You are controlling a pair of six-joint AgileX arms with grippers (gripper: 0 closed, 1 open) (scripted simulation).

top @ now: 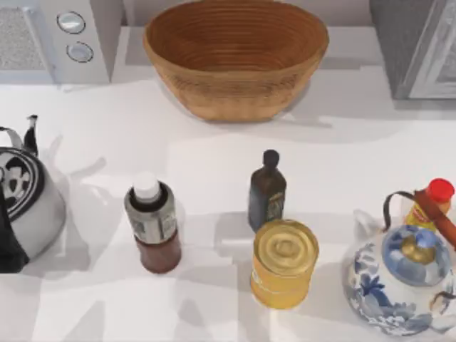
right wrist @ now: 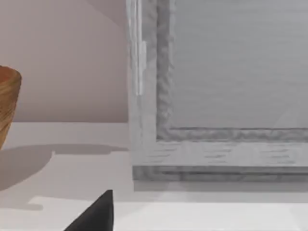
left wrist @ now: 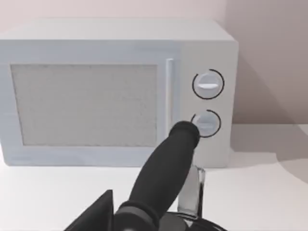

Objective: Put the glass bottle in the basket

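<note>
The glass bottle [top: 152, 221] stands upright at the front left of the table, with a white cap, a grey label and a reddish-brown lower part. At the back centre sits the wide wicker basket [top: 235, 57], whose edge [right wrist: 7, 106] also appears in the right wrist view. My left arm [top: 7, 246] is parked at the left edge, by a metal kettle, well left of the bottle. The left wrist view catches one dark fingertip [left wrist: 98, 211] of the left gripper to the left of the kettle's black handle [left wrist: 163, 178]. My right arm is parked, one dark fingertip [right wrist: 98, 211] low in its wrist view.
A dark square bottle [top: 267, 189] and a yellow can [top: 283, 262] stand right of the glass bottle. Front right are a blue-and-white teapot [top: 399, 278] and a yellow red-capped bottle [top: 431, 203]. A kettle [top: 25, 196] sits left, a microwave [top: 57, 35] back left, a grey appliance [top: 420, 43] back right.
</note>
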